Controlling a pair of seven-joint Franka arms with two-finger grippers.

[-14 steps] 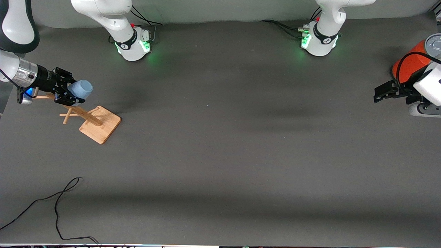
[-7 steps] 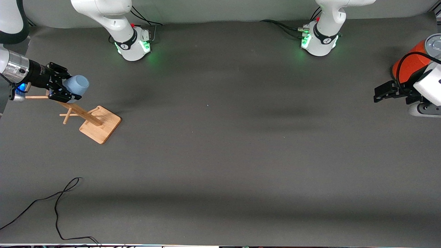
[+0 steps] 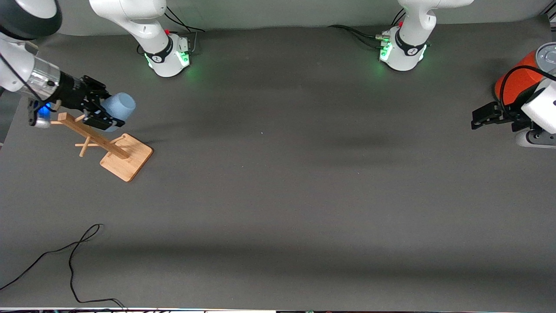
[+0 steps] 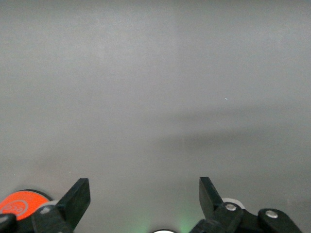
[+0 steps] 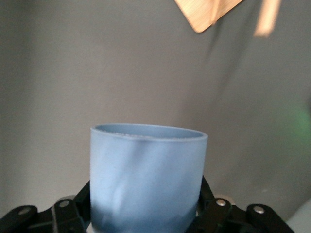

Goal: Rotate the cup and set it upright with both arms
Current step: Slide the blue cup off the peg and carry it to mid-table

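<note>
My right gripper is shut on the pale-blue cup and holds it on its side in the air, over the wooden peg rack at the right arm's end of the table. In the right wrist view the cup fills the space between the black fingers. My left gripper is open and empty and waits in the air at the left arm's end, beside the orange can. In the left wrist view its fingers stand wide apart over bare mat.
The rack's slanted post and pegs lie just below the held cup. A black cable loops on the mat near the front edge at the right arm's end. The orange can's top shows beside the left gripper's finger.
The right gripper has carried the cup away from the rack's post, first slightly up and toward the table's end, then toward the middle of the table. The left arm has not moved.
</note>
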